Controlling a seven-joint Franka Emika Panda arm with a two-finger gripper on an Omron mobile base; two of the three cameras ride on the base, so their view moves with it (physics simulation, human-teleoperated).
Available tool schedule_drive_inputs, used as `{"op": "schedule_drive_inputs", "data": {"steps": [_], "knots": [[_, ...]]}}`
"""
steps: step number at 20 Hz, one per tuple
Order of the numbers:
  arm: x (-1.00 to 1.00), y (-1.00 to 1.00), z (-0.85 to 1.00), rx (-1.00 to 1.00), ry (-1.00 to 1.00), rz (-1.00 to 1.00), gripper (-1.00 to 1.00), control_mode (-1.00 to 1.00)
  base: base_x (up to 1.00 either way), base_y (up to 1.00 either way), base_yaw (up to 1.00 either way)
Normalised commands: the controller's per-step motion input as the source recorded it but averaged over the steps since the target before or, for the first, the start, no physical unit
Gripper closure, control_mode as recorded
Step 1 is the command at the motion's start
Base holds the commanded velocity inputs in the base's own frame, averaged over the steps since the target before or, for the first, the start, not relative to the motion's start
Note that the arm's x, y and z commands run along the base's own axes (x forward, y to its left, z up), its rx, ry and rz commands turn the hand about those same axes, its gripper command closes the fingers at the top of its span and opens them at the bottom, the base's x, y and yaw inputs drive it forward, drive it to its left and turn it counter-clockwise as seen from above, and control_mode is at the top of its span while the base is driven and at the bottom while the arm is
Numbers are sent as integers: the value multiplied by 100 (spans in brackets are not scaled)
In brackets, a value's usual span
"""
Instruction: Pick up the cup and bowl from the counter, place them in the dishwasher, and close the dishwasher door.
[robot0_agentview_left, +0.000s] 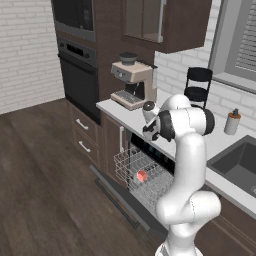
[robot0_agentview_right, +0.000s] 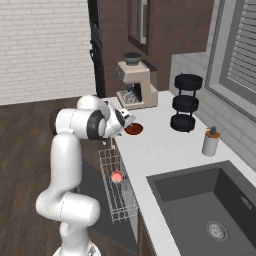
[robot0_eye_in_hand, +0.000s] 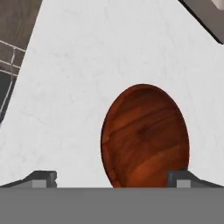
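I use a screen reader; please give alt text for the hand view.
A shallow round reddish-brown wooden bowl lies on the white counter, just ahead of the open pincer; its right fingertip overlaps the bowl's rim.

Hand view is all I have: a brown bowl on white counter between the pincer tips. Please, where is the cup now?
Observer: The cup lies in the dishwasher's pulled-out wire rack, its pinkish-red inside showing.
Operator: Is the dishwasher door open?
Observer: Yes, the dishwasher door is folded down flat under the rack.
Operator: What stands on the counter behind the bowl?
Observer: Behind the bowl on the counter stands a beige coffee machine; a black three-tier rack stands nearer the window.
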Motion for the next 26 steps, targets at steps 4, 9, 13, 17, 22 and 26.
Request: {"op": "schedule_drive_inputs", "data": {"steps": [4,9,13,17,22,26], "knots": [[61,0,-23,3,0,6,-100,-100,0,0,0],[34,-9,-27,0,0,4,-100,-100,0,0,0],[15,-7,-30,0,0,2,100,-100,0,0,0],[-1,-6,-25,0,0,0,100,-100,0,0,0],[-44,-1,-8,0,-1,0,100,-100,0,0,0],[-97,16,0,1,-7,0,100,-100,0,0,0]]}}
